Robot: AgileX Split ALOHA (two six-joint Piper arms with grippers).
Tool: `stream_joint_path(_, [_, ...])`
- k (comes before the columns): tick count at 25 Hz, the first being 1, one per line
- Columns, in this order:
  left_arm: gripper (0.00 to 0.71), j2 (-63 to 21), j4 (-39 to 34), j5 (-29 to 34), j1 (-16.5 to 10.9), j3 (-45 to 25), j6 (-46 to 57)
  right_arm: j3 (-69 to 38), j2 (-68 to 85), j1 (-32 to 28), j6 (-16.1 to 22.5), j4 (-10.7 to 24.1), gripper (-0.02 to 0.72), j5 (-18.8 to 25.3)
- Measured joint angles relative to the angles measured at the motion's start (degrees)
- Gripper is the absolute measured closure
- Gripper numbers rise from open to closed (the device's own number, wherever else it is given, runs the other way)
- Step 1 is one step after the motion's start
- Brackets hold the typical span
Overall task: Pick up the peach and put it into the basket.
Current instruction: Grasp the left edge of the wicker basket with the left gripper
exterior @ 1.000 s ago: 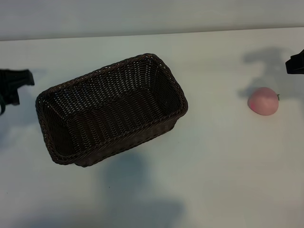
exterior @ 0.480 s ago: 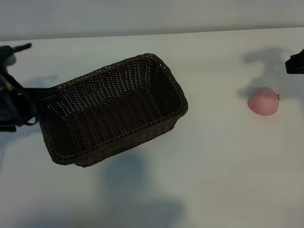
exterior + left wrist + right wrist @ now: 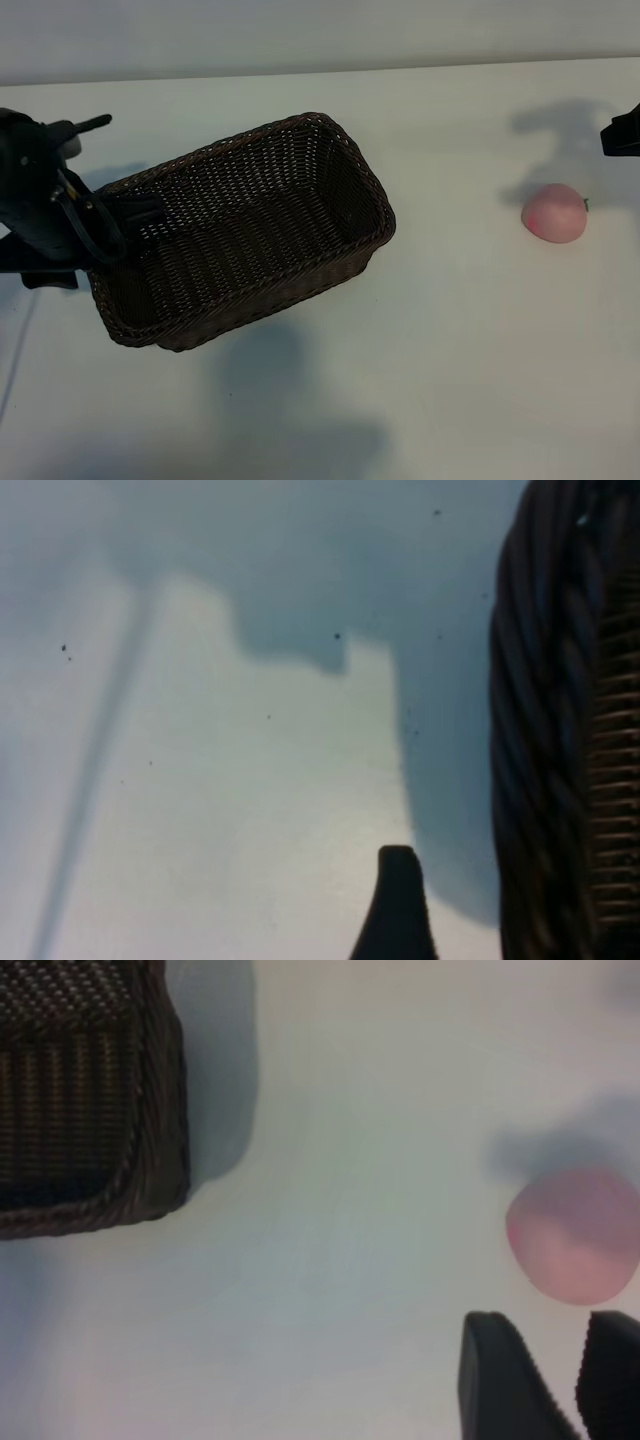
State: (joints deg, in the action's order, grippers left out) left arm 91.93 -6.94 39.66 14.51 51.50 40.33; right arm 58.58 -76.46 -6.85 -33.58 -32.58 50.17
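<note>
The pink peach [image 3: 555, 212] lies on the white table at the right, well apart from the basket. The dark-brown wicker basket [image 3: 340, 255] sits left of centre and nothing lies in it. My left gripper [image 3: 135, 212] hangs open over the basket's left end. In the left wrist view one dark finger [image 3: 396, 905] shows beside the braided rim [image 3: 545, 740], holding nothing. My right gripper [image 3: 622, 130] is at the right edge, behind the peach. In the right wrist view it [image 3: 548, 1325] is part shut and empty, just short of the peach [image 3: 575, 1235].
The white table [image 3: 450, 360] stretches bare between basket and peach and along the front. The basket's near corner [image 3: 120, 1180] shows in the right wrist view. A pale wall runs along the back.
My left arm has swung in from the left edge to the basket's left end. The right gripper, the peach and the basket have not moved.
</note>
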Motion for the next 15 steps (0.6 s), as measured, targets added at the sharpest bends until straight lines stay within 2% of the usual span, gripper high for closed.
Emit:
stream_joint_path(8, [0.12, 3.99, 0.12, -0.4, 0.0, 0.0, 0.0, 0.0, 0.0, 0.0, 0.0, 0.0, 0.458, 0.33])
stream_joint_path(15, [0.12, 6.54, 1.88, -6.46, 0.0, -1.67, 0.0, 0.0, 0.0, 0.0, 0.0, 0.0, 0.458, 0.44])
